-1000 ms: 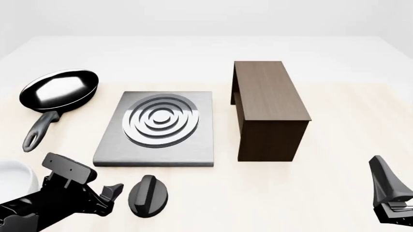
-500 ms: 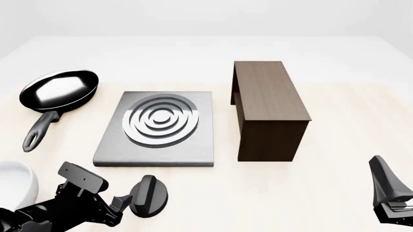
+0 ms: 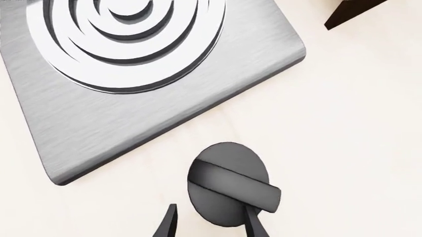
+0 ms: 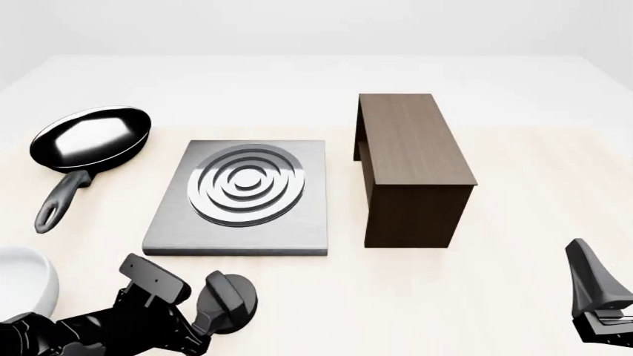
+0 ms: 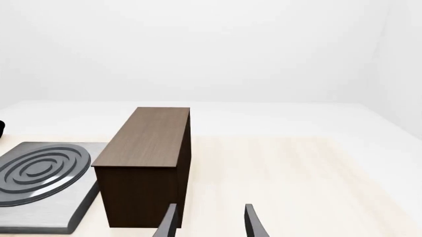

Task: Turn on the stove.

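The left gripper (image 3: 209,224) is reaching over the black knob (image 3: 230,185), its two fingers parted, one fingertip (image 3: 252,221) lying against the knob's near edge beside the raised ridge, the other off to the side over bare table (image 3: 343,128); it is not clamping anything. In the front view the knob (image 4: 230,298) is sitting on the table just in front of the stove (image 4: 242,196), whose silver rings are lying flat in the grey slab. A dark wooden cabinet (image 4: 411,167) is standing beside the stove's right edge, and a black frying pan (image 4: 89,141) is lying off its left. The right gripper (image 5: 209,221) is hanging parted and empty, well apart, facing the cabinet.
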`<control>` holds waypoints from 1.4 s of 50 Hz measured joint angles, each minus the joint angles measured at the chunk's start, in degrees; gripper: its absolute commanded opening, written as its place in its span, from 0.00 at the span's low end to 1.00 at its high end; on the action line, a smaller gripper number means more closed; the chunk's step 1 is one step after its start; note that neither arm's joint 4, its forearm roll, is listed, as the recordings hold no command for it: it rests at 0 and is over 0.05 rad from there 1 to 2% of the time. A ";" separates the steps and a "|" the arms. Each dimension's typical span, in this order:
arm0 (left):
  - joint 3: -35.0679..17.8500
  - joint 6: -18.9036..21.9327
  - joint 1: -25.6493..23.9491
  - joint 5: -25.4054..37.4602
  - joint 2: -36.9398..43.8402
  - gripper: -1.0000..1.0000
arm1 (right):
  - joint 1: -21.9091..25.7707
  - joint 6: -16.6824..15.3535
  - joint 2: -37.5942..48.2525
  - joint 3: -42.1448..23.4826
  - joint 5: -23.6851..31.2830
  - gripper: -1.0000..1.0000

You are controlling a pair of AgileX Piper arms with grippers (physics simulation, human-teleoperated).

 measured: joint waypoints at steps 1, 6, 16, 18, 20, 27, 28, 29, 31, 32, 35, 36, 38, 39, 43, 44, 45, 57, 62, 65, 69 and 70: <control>-0.07 -0.15 -0.25 -0.05 0.17 1.00 | 0.00 0.00 0.00 0.00 0.00 1.00; -0.49 -0.66 -1.27 -0.47 0.94 1.00 | 0.00 0.00 0.00 0.00 0.00 1.00; -1.11 -1.38 -2.61 -0.94 1.94 1.00 | 0.00 -0.01 0.00 0.00 0.00 1.00; -1.16 -1.48 -2.80 -0.91 1.98 1.00 | 0.01 -0.01 0.00 0.00 0.00 1.00; -1.18 -1.55 -2.94 -0.87 1.97 1.00 | 0.01 -0.01 0.00 0.00 0.00 1.00; -0.96 -1.63 -2.89 -0.65 1.49 1.00 | 0.02 -0.02 0.00 0.00 0.00 1.00; -0.88 -1.62 -2.83 -0.67 1.44 1.00 | 0.02 -0.02 0.00 0.00 0.00 1.00; -0.80 -1.62 -2.79 -0.72 1.43 1.00 | 0.02 -0.02 0.00 0.00 0.00 1.00; -0.63 -1.61 -2.71 -0.87 1.40 1.00 | 0.02 -0.02 0.00 0.00 0.00 1.00; -0.56 -1.61 -2.67 -0.92 1.35 1.00 | 0.02 -0.02 0.00 0.00 0.00 1.00; -0.32 -1.56 -2.52 -0.96 1.12 1.00 | 0.03 -0.03 0.00 0.00 0.00 1.00; -0.22 -1.50 -2.43 -0.91 0.98 1.00 | 0.03 -0.03 0.00 0.00 0.00 1.00; 0.01 -1.37 -2.21 -0.78 0.65 1.00 | 0.03 -0.03 0.00 0.00 0.00 1.00; 0.12 -1.30 -2.08 -0.71 0.48 1.00 | 0.03 -0.03 0.00 0.00 0.00 1.00; 0.54 -1.10 -1.41 -0.40 -0.18 1.00 | 0.03 -0.04 0.00 0.00 0.00 1.00; 0.66 -0.98 -1.14 -0.21 -0.48 1.00 | 0.03 -0.04 0.00 0.00 0.00 1.00; 0.78 -0.79 -0.79 0.05 -0.94 1.00 | 0.03 -0.04 0.00 0.00 0.00 1.00; 1.77 1.90 4.68 4.14 -8.08 1.00 | 0.04 -0.06 0.00 0.00 0.00 1.00; 0.78 2.88 7.69 8.40 -13.20 1.00 | 0.05 -0.07 0.00 0.00 0.00 1.00; -1.70 3.47 11.10 11.56 -15.98 1.00 | 0.06 -0.08 0.00 0.00 0.00 1.00; -5.19 4.01 15.22 14.95 -18.50 1.00 | 0.07 -0.09 0.00 0.00 0.00 1.00; -5.91 4.12 16.04 15.64 -18.99 1.00 | 0.07 -0.10 0.00 0.00 0.00 1.00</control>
